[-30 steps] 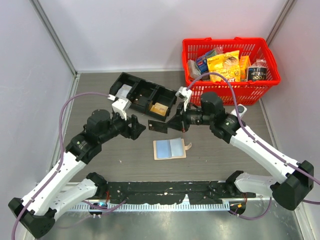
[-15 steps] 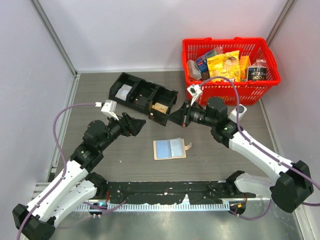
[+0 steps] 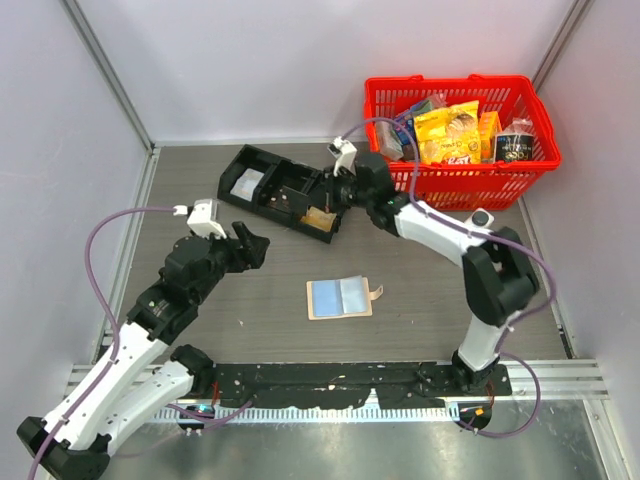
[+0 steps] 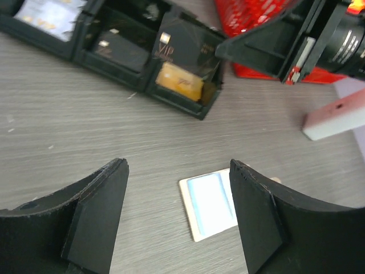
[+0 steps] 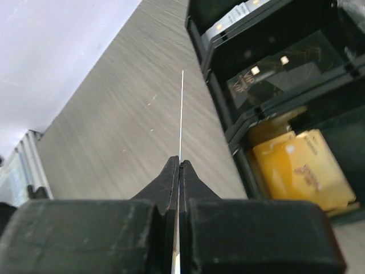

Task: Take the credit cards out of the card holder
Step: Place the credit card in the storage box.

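Grey table (image 3: 420, 325) with a fine wood grain running left to right, closed in by pale walls at the left, back and right. Carries four things, all apart from one another. Near the middle, a little toward the near edge: the card holder (image 3: 339, 297), lying flat and open, light blue inner faces up, tan border showing all round, small closing tab sticking out to the right. Farther back and left of centre: a black three-compartment tray (image 4: 178, 103), set at a slant to the table's edges. In the back right corner: a red plastic basket (image 3: 455, 185), upright, close to the tray's right end. In front of the basket: a white boxy object.
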